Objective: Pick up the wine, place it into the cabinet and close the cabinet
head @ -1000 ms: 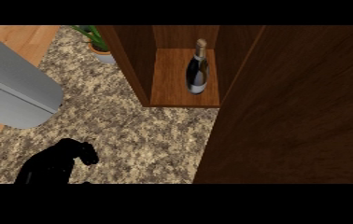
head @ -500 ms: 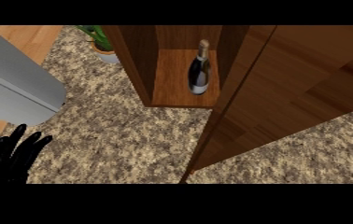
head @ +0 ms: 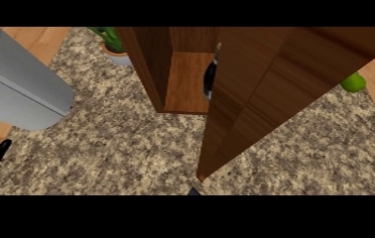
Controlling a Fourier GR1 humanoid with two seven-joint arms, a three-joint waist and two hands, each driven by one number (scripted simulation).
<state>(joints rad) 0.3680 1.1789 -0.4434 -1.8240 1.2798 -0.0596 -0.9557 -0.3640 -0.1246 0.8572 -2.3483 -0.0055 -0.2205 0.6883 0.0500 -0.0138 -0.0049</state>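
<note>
The wooden cabinet (head: 150, 63) stands on the speckled counter (head: 110, 148) with its shelf floor (head: 189, 83) still showing. Its door (head: 278, 88) hangs partly swung across the opening. The wine bottle (head: 210, 81) stands inside on the shelf; only a dark sliver of it shows past the door's edge. My left hand (head: 4, 148) is a small black scrap at the far left edge, away from the cabinet. A dark bit at the bottom edge below the door's corner looks like my right hand (head: 193, 192); the rest is hidden.
A large grey appliance (head: 29, 98) fills the left side. A potted green plant (head: 113, 48) sits behind the cabinet's left wall. A green round fruit (head: 353, 82) peeks out to the right of the door.
The door has swung leftward across the opening, now covering much of the bottle. My left hand has slid out toward the left edge.
</note>
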